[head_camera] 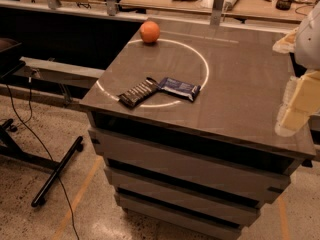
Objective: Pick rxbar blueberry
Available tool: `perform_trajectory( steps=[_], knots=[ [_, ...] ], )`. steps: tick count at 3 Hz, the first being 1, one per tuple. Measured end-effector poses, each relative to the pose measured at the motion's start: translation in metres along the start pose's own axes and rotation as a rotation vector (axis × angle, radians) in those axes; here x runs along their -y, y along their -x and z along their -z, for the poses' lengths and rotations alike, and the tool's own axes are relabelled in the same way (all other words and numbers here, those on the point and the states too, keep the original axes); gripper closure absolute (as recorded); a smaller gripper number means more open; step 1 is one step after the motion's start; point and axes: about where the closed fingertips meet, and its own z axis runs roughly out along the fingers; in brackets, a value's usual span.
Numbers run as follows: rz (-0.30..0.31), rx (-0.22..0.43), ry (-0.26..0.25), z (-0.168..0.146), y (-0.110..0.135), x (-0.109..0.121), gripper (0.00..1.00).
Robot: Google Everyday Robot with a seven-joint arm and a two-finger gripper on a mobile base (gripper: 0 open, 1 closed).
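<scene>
The rxbar blueberry [179, 88], a flat bar in a glossy dark blue wrapper, lies on the brown tabletop [240, 84] near the front of a white painted circle. Its left end touches a dark brown bar with white lettering [138, 92]. My gripper [292, 74] is at the right edge of the view, above the table's right side and well to the right of the blue bar. Its pale yellow fingers [299, 103] stand apart and hold nothing.
An orange [150, 32] sits at the table's far left, on the circle line. The table is a drawer cabinet with open slots in front. A black stand with cables [55, 171] is on the floor at left. Cluttered desks stand behind.
</scene>
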Motion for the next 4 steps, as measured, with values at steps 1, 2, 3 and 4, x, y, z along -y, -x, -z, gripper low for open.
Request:
perform_trajectory(
  steps=[1, 2, 3, 4],
  knots=[
    [0.0, 0.0, 0.0, 0.0, 0.0, 0.0, 0.0],
    [0.003, 0.095, 0.024, -0.035, 0.036, 0.033, 0.0],
    [0.0, 0.139, 0.038, -0.06, 0.058, 0.054, 0.0],
    [-0.055, 0.174, 0.069, -0.092, 0.075, 0.076, 0.0]
  ],
)
